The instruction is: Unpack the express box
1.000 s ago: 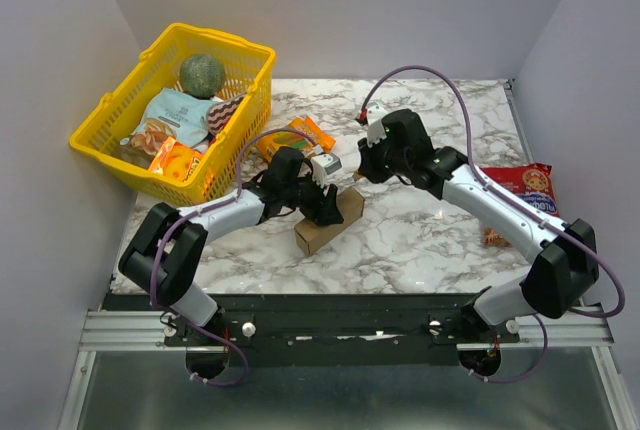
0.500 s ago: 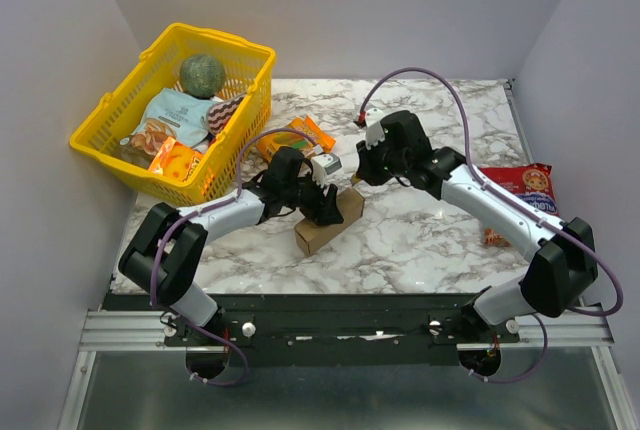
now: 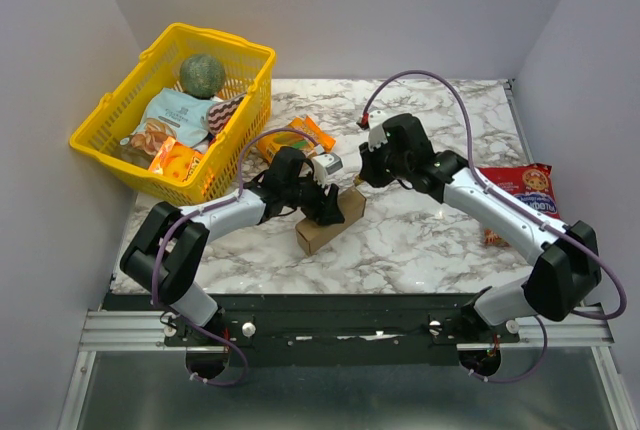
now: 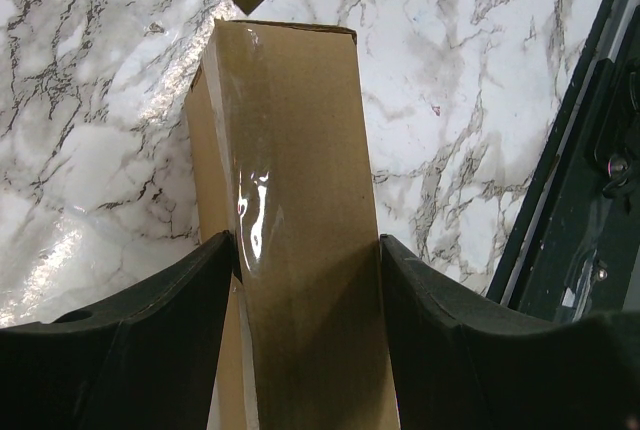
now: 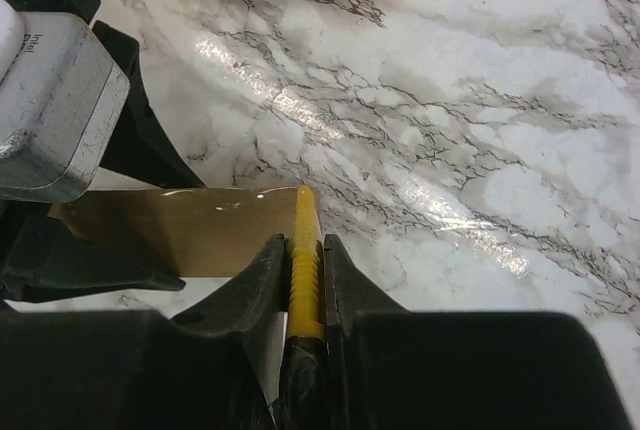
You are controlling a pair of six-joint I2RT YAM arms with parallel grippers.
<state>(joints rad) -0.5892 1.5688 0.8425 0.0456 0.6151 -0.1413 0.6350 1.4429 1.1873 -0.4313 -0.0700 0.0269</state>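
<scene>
Marble table [image 3: 420, 240], near its middle: a cardboard box [image 3: 318, 234] is clamped by its sides in the left gripper [image 4: 305, 260]. A yellow tool [image 5: 303, 270] is pinched in the right gripper [image 5: 300, 250], its tip at the box's far edge.

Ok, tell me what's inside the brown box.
Nothing shows: the box is closed and taped, so its contents are hidden. The left pincer clamps its sides; the right pincer holds a yellow tool at its edge.
</scene>
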